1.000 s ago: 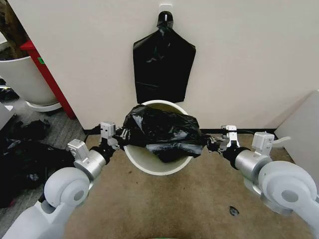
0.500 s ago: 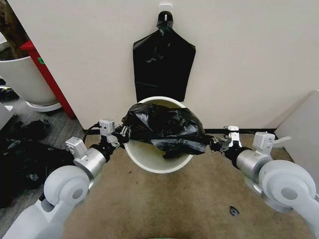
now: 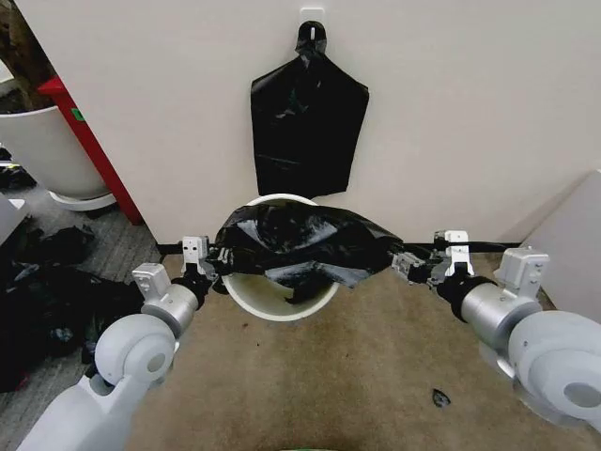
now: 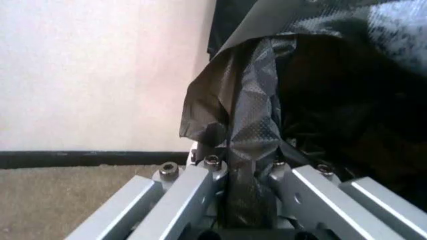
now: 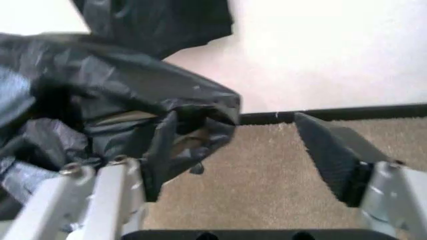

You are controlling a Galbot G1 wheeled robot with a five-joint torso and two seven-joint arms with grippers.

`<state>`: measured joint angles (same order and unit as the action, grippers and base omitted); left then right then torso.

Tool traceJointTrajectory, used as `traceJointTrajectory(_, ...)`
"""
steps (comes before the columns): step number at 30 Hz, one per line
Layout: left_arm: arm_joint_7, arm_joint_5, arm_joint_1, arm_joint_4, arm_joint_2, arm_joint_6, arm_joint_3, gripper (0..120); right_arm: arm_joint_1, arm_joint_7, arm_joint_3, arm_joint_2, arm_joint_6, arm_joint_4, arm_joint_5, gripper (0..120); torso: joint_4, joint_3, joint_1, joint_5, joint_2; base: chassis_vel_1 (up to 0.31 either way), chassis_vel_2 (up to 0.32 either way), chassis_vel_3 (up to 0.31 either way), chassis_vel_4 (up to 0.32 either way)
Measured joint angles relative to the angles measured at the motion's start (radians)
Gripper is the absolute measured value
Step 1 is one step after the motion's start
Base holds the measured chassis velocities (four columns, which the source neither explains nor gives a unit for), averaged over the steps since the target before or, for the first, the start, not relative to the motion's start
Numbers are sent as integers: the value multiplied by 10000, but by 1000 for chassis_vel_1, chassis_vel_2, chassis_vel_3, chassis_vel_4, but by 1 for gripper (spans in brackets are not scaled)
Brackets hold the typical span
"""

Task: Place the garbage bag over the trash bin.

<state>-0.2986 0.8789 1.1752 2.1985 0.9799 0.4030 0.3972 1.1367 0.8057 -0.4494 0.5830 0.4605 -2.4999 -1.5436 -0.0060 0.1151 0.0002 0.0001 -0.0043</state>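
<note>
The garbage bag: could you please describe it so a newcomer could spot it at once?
On the wall hangs a flat black bag. Below it stands the trash bin; the garbage bag is the crinkly film spread over the bin's mouth, not hanging flat.

Wall (image 3: 470,113): plain cream-white, with a dark baseboard (image 3: 488,246) along its foot. Floor: tan carpet (image 3: 329,376), grey boards (image 3: 122,240) at left. Flat black bag (image 3: 308,122) hung from a wall hook (image 3: 312,19). Red upright post (image 3: 89,141) and large white tub (image 3: 47,150) stood at left; dark clutter (image 3: 47,301) lay on the floor below.
</note>
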Motion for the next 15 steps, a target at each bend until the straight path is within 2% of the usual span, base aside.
traceJointTrajectory(5,-266,139,39,100,39,-2,-11,1,27,313,-446,77,-558,-28,-1190,90,0,0,0,0,0,0,0,0,0)
traceJointTrajectory(8,-425,170,-35,112,44,-139,-51,1,-45,328,-549,141,-1079,-28,-1988,97,0,0,0,0,0,0,0,0,0)
traceJointTrajectory(11,-437,93,-73,99,41,-444,-134,1,-175,281,-567,216,-1510,-27,-2845,100,0,0,0,0,0,0,0,0,0)
traceJointTrajectory(13,-362,-89,58,103,34,-782,-154,1,-331,-227,-488,304,-1679,-25,-3582,100,-4,0,0,0,0,0,0,0,0)
traceJointTrajectory(15,-240,-337,269,145,39,-1113,-172,1,-549,-796,-237,399,-1781,-23,-4088,100,1,0,0,0,0,0,0,0,0)
